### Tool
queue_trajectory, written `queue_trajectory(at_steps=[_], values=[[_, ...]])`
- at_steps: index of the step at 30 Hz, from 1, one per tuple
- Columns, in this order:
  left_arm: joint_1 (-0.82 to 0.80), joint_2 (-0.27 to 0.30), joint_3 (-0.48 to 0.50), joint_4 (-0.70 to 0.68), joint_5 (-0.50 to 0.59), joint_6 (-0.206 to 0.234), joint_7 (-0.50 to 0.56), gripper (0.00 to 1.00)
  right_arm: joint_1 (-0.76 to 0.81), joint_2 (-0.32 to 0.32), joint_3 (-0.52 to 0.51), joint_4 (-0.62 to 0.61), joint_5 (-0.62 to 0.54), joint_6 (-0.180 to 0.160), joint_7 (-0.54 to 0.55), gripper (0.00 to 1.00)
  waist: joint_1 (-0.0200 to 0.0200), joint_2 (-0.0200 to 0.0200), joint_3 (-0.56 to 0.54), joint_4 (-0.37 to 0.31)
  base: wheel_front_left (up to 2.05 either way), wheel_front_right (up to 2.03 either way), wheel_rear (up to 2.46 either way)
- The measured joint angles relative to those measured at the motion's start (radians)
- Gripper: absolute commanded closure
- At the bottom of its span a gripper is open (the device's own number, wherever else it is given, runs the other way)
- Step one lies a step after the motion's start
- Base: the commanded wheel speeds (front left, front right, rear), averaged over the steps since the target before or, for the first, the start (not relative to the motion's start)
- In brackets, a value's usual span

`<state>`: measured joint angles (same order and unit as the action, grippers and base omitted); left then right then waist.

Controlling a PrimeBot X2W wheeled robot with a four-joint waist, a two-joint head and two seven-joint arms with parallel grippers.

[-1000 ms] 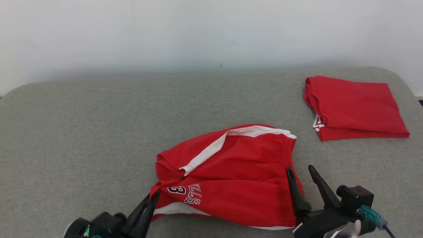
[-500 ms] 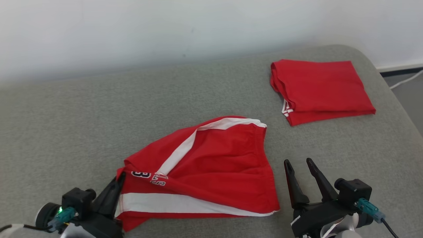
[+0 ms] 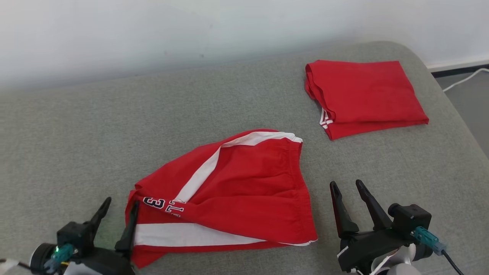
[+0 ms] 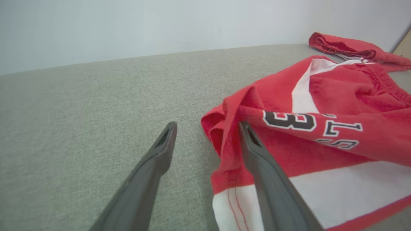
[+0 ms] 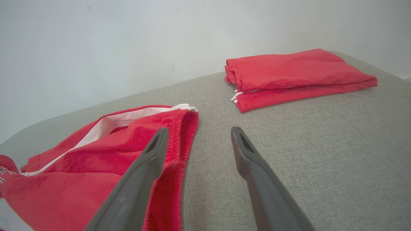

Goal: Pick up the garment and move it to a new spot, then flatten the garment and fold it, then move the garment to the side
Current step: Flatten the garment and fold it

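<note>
Head view: red shorts with white stripes and a "3" plus letters lie rumpled on the grey table, near its front edge, about the middle. Left gripper at lower left, fingers wide, one tip right at the shorts' left corner, the other over bare table. Right gripper at lower right, fingers wide, just beside the shorts' right hem, apart from it. A folded garment, also red, sits at the far right of the table, well apart from the shorts. Pale wall behind; a white cable on the floor at the right edge. Left wrist view: fingers spread wide; the left one over bare table, the right one lying across the shorts' corner and white stripe; a bunched fold of the corner sits between the tips, not pinched. Cannot tell if the finger touches the cloth. Folded garment shows far off at top right. Right wrist view: fingers wide; the left one crosses over the shorts' elastic waistband, the right one over bare table. Folded garment lies beyond, flat, white trim at its near-left corner.
</note>
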<state>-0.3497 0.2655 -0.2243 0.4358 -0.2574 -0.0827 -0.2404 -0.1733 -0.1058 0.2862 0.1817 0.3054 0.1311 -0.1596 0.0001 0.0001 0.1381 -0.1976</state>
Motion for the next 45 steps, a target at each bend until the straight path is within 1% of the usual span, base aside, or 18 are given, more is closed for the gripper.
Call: queue_trajectory(at_steps=[2,4,8,13,18,21,24,28,33,36,37,38,39,45], values=[[0.022,-0.006,0.016,-0.025,-0.008,0.016,-0.011,0.0,0.002,0.0,0.0,-0.001,0.0,0.0,0.0,0.0,0.0,-0.0001,-0.009,0.009,0.0,0.0,0.0],[0.068,-0.013,0.04,-0.077,-0.017,0.035,-0.017,0.0,0.005,-0.002,-0.004,-0.003,0.0,0.0,0.001,0.0,-0.0001,0.0,-0.019,0.02,0.0,0.0,0.0],[0.187,-0.04,0.083,-0.247,-0.021,0.075,-0.02,0.0,0.024,-0.01,-0.025,-0.016,-0.001,0.0,0.002,0.0,-0.0001,0.0,-0.033,0.047,0.0,0.0,0.0],[0.31,-0.076,0.132,-0.403,-0.007,0.119,-0.021,0.0,0.065,-0.037,-0.04,-0.045,-0.009,0.0,0.029,0.0,0.0,0.0,-0.046,0.087,0.0,0.0,0.0],[0.384,-0.104,0.166,-0.507,0.016,0.143,-0.021,0.0,0.13,-0.078,-0.04,-0.1,-0.001,0.0,0.081,0.0,-0.0001,-0.0001,-0.061,0.124,0.0,0.0,0.0],[0.404,-0.119,0.194,-0.543,0.021,0.155,-0.021,0.0,0.159,-0.099,-0.011,-0.134,0.04,0.0,0.123,0.0,-0.0001,-0.0001,-0.069,0.138,0.0,0.0,0.0],[0.418,-0.132,0.214,-0.558,0.021,0.154,-0.021,0.0,0.183,-0.124,0.024,-0.159,0.068,0.0,0.167,0.0,-0.0001,-0.0001,-0.075,0.145,0.0,0.0,0.0],[0.428,-0.148,0.217,-0.559,0.028,0.142,-0.021,0.0,0.185,-0.134,0.05,-0.16,0.099,0.0,0.208,0.0,-0.0001,0.0,-0.076,0.157,0.0,0.0,0.0],[0.428,-0.165,0.219,-0.555,0.041,0.128,-0.021,0.0,0.148,-0.135,0.077,-0.091,0.1,0.0,0.254,0.0,-0.0001,-0.0001,-0.079,0.176,0.0,0.0,0.0],[0.428,-0.176,0.217,-0.551,0.048,0.119,-0.021,0.0,0.108,-0.132,0.092,-0.024,0.106,0.0,0.245,0.0,-0.0001,-0.0001,-0.081,0.198,0.0,0.0,0.0],[0.428,-0.178,0.216,-0.549,0.049,0.118,-0.021,0.0,0.099,-0.132,0.095,-0.003,0.107,0.0,0.239,0.04,-0.0001,-0.0001,-0.081,0.203,0.0,0.0,0.0],[0.428,-0.18,0.217,-0.549,0.049,0.118,-0.021,0.0,0.091,-0.131,0.099,0.016,0.109,0.0,0.237,0.62,-0.0001,-0.0001,-0.082,0.208,0.0,0.0,0.0],[0.428,-0.182,0.217,-0.548,0.049,0.114,-0.021,0.0,0.082,-0.131,0.103,0.033,0.109,0.0,0.229,1.0,-0.0001,0.0,-0.081,0.213,0.0,0.0,0.0],[0.428,-0.192,0.221,-0.543,0.055,0.109,-0.021,0.0,0.001,-0.125,0.108,0.084,0.103,0.0,0.166,1.0,-0.0001,-0.0001,-0.077,0.229,0.0,0.0,0.0]])
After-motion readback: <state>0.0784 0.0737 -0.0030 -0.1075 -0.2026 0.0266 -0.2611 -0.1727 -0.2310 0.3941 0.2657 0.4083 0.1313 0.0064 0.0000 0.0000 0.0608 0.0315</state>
